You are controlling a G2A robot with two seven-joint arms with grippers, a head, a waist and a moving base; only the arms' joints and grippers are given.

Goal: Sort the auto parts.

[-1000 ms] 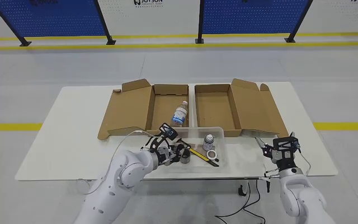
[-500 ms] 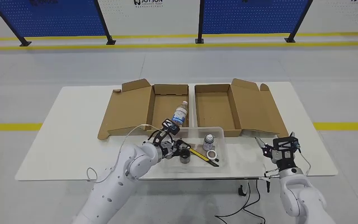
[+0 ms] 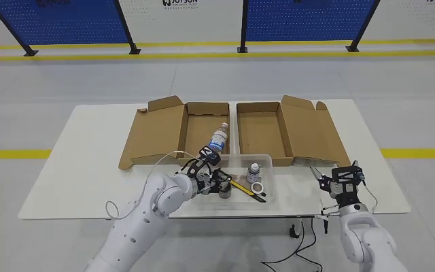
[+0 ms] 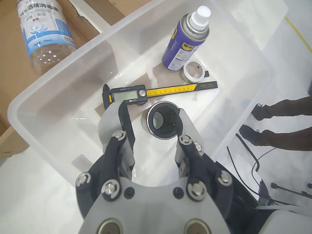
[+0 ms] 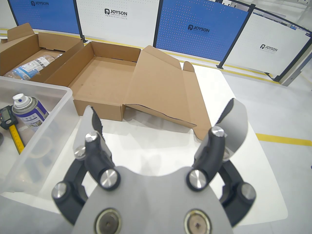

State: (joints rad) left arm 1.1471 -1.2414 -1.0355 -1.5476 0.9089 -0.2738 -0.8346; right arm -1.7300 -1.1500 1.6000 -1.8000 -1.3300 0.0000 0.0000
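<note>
left gripper (image 4: 152, 112), spread, straddles the metal sleeve (image 4: 161, 122) in the clear bin (image 4: 234, 49) off-centre, so closing could shove it into the digital caliper (image 4: 156, 91) just past the gripper instead of pinching it.

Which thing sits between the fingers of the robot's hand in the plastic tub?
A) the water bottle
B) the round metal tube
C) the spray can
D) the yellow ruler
B: the open left hand straddles the round metal tube in the plastic tub.
</note>
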